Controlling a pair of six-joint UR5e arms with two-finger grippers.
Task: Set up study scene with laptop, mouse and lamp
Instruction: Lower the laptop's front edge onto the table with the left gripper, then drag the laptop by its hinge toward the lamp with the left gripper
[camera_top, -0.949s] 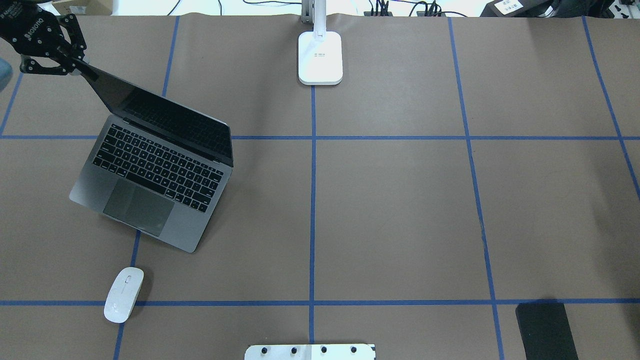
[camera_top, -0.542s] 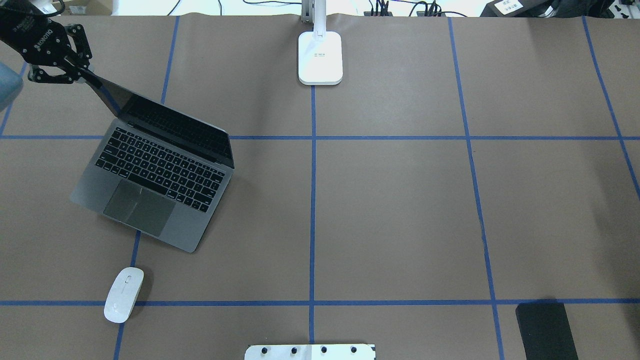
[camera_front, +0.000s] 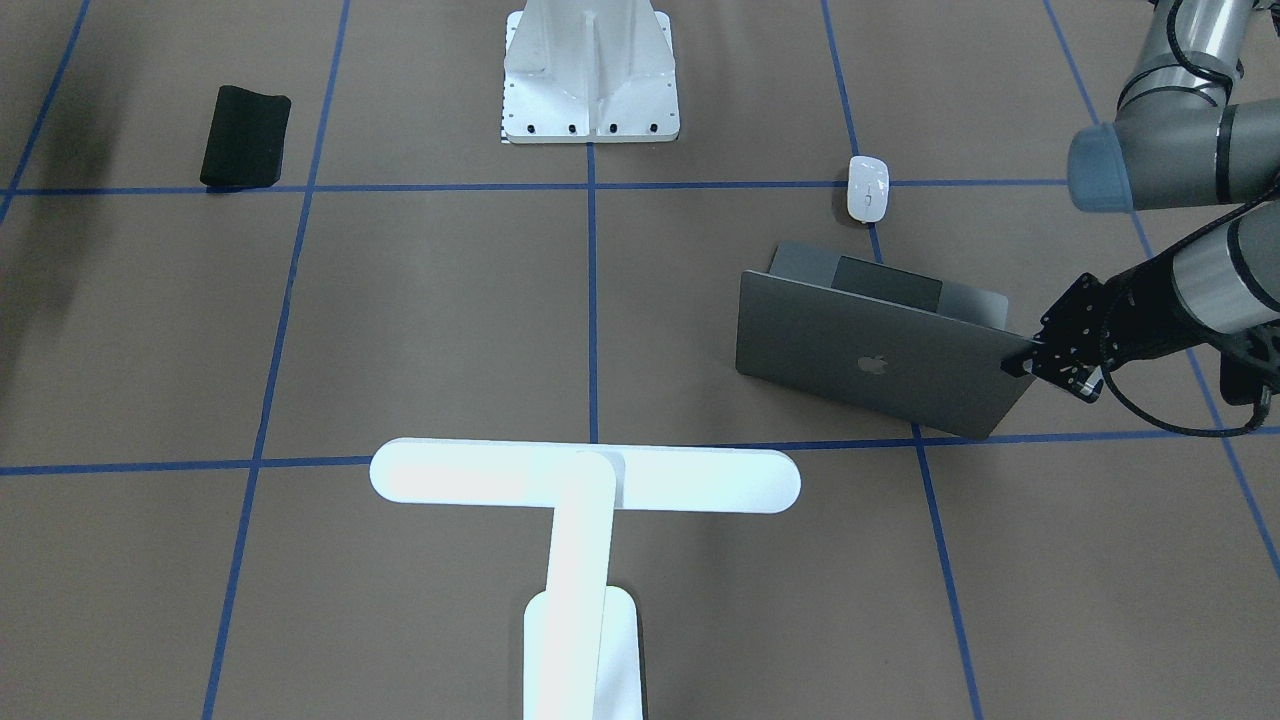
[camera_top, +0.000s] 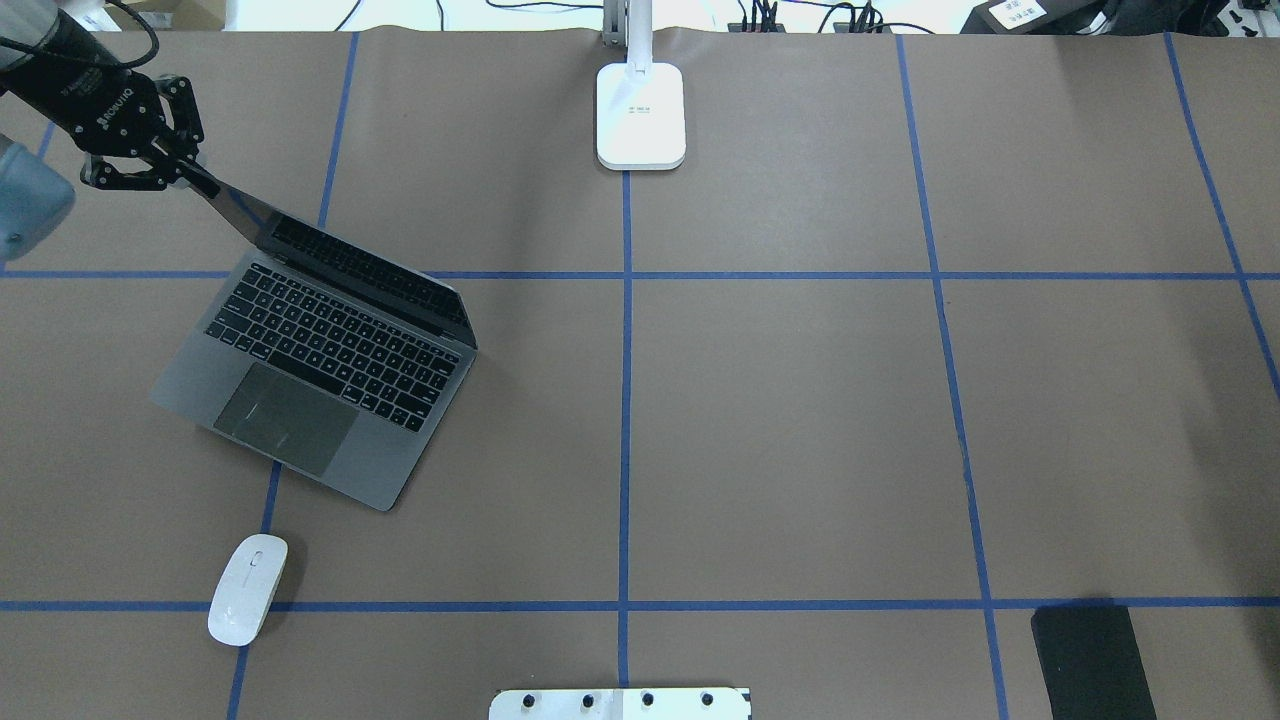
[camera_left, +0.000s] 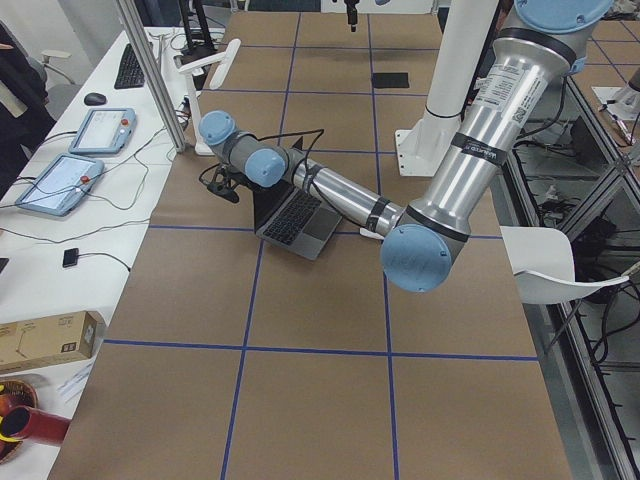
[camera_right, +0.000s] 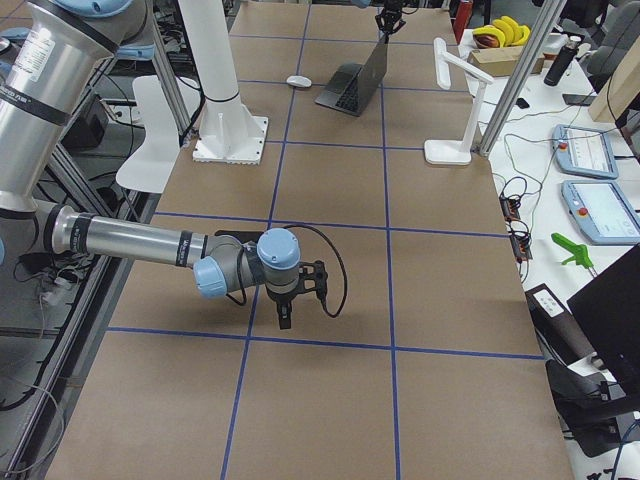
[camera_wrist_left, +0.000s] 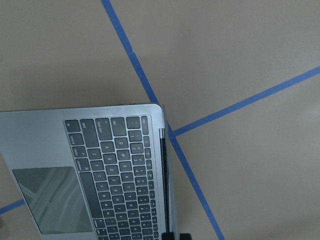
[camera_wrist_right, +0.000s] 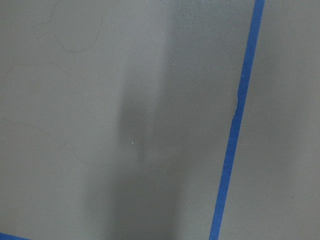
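The grey laptop (camera_top: 320, 370) stands open at the table's left, keyboard toward the robot; its lid with the apple logo (camera_front: 870, 350) shows in the front view. My left gripper (camera_top: 190, 172) is shut on the lid's top left corner, also seen in the front view (camera_front: 1020, 362) and at the bottom of the left wrist view (camera_wrist_left: 172, 236). The white mouse (camera_top: 247, 588) lies near the robot, left of centre. The white lamp (camera_front: 585, 478) stands at the far middle on its base (camera_top: 641, 115). My right gripper (camera_right: 285, 315) shows only in the two side views, low over bare table; I cannot tell its state.
A white ribbed mounting bracket (camera_front: 590, 70) is bolted at the near middle edge. A thin black mat (camera_top: 1092, 660) lies at the near right. Blue tape lines cross the brown table (camera_top: 800, 420).
My left gripper moved down with the lid corner in it. The lid looks narrower from above, and the laptop base slid slightly right.
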